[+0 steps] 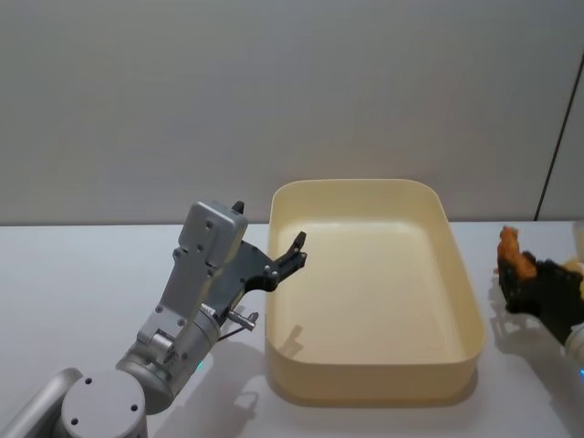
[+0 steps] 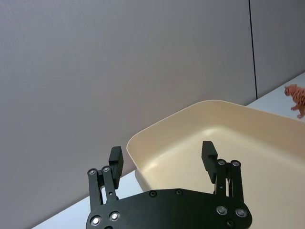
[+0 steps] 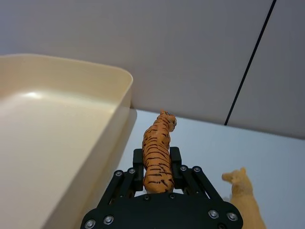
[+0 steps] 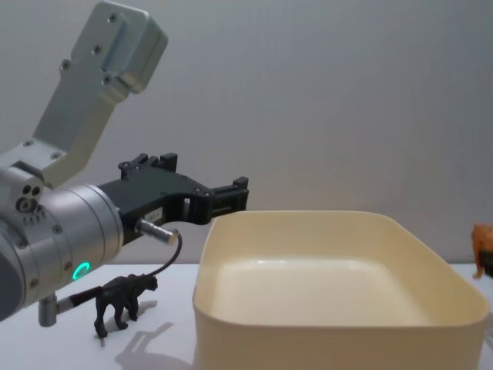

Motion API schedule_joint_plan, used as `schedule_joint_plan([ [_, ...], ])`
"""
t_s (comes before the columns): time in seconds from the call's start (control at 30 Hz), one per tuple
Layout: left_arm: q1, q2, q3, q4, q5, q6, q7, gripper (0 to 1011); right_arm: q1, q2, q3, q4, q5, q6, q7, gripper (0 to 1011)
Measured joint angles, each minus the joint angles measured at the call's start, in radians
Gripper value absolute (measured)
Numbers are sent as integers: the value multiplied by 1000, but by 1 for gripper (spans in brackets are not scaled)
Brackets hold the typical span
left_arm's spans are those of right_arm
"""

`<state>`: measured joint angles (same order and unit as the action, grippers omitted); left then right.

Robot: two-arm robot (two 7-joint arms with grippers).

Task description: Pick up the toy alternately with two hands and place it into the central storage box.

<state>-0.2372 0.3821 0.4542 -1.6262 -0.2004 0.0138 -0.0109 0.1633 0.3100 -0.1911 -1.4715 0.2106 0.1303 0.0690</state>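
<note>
1. Now, your left gripper [image 2: 162,153] sits at the lower left of the head view. Its silver arm angles up toward the left rim of the storage box [image 1: 374,379]. The fingers are spread wide with nothing between them.
2. Your right gripper [image 1: 534,292] is at the right edge of the head view, near the box's right wall. Its fingers are closed on the flanks of a toy tiger [image 3: 157,143], which stands upright between them.
3. You see the box at the centre of the head view on the white table [image 1: 73,274]. It is cream-yellow plastic, smooth and slightly glossy, and rectangular with rounded corners.
4. The tiger is orange with thin black stripes. Both grippers are black and angular with bolted linkages. The left wrist is a silver cylinder with a green ring light [image 4: 79,270].
5. You also have a black toy animal [image 4: 123,297] standing on the table at the lower left of the chest view, apart from the box. A tan toy animal [image 3: 243,195] stands beside the right gripper.
</note>
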Motion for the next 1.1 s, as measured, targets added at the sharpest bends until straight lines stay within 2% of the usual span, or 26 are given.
schedule_joint_plan([
  [0.3, 0, 0, 0, 0, 0, 0, 0, 1001, 8, 8, 12, -73, 16, -38, 43, 307],
  [0.57, 0, 0, 0, 0, 0, 0, 0, 1002, 70, -12, 8, -92, 38, -44, 122, 307],
  [0.93, 0, 0, 0, 0, 0, 0, 0, 1001, 169, -72, -32, -8, 39, 9, 239, 307],
  [1.03, 0, 0, 0, 0, 0, 0, 0, 1001, 199, -94, -47, 33, 32, 28, 272, 343],
  [1.1, 0, 0, 0, 0, 0, 0, 0, 1002, 222, -109, -58, 65, 25, 41, 294, 426],
])
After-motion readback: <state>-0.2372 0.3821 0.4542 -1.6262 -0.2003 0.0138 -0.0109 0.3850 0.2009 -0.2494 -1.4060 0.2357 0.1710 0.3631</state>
